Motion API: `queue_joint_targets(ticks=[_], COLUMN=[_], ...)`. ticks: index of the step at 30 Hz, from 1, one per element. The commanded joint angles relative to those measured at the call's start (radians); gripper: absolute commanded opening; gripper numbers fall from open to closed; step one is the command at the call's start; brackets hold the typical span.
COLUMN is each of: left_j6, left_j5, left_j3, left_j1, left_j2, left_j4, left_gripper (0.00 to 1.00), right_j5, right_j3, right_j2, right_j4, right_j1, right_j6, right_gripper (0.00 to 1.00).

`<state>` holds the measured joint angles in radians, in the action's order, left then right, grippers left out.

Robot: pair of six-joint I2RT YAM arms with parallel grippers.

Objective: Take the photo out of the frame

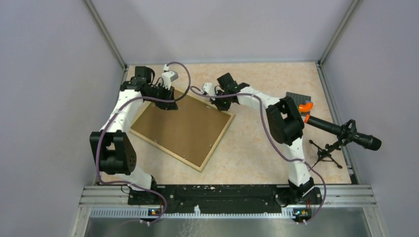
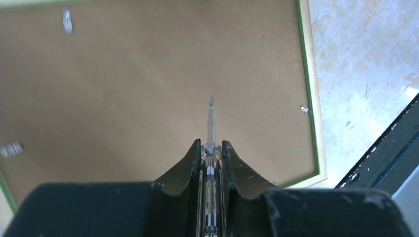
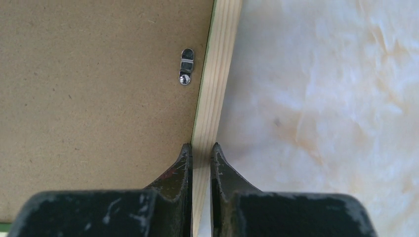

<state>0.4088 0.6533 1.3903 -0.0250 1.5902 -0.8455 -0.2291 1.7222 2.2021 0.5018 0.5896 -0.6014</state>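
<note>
The frame (image 1: 183,129) lies face down on the table with its brown fibreboard back up and a thin green border. The photo is hidden beneath the back. My left gripper (image 1: 168,101) is over the frame's far left corner, shut on a clear-handled screwdriver (image 2: 211,118) whose tip points over the back (image 2: 148,89). My right gripper (image 1: 222,104) is at the far right corner, its jaws closed on the pale wooden rim (image 3: 217,74). In the right wrist view my gripper (image 3: 201,146) straddles that rim. A metal clip (image 3: 187,66) sits just inside the rim.
More metal clips (image 2: 305,109) (image 2: 67,20) sit along the frame's edges. A black telescope on a small tripod (image 1: 346,132) stands at the right, with an orange object (image 1: 306,106) and a dark grey pad (image 1: 298,97) behind it. Enclosure walls surround the table.
</note>
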Motion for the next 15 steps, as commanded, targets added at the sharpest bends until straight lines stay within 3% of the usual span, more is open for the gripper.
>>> queue_joint_targets(ticks=[1,3,4,5,8,9,12,15], left_j6=[0.028,0.035,0.048,0.062,0.127,0.154,0.211,0.261], left_j5=[0.008,0.015,0.026,0.037,0.073,0.078,0.08,0.073], left_j3=[-0.009,-0.011,-0.011,-0.012,-0.017,-0.021,-0.056,-0.087], left_j1=[0.006,0.006,0.006,0.006,0.003,-0.001,-0.014,-0.054], left_j2=[-0.057,-0.059,-0.059,-0.059,-0.062,-0.063,-0.08,-0.097], left_j4=[-0.012,-0.023,-0.033,-0.042,-0.078,-0.089,-0.096,-0.097], left_gripper=[0.0,0.0,0.0,0.0,0.0,0.0,0.0,0.0], right_j5=[-0.06,-0.006,0.008,0.012,-0.018,-0.033,-0.092,-0.149], right_j3=[0.033,0.098,0.139,0.182,0.31,0.347,0.368,0.258], right_j2=[0.071,0.093,0.101,0.106,0.106,0.103,0.066,-0.011], right_j4=[-0.045,-0.053,-0.037,-0.017,0.064,0.097,0.16,0.168], right_j1=[0.062,0.059,0.053,0.043,-0.006,-0.025,-0.084,-0.13], right_j6=[-0.111,-0.074,-0.042,-0.012,0.12,0.171,0.313,0.401], right_gripper=[0.0,0.01,0.07,0.14,0.49,0.54,0.63,0.68])
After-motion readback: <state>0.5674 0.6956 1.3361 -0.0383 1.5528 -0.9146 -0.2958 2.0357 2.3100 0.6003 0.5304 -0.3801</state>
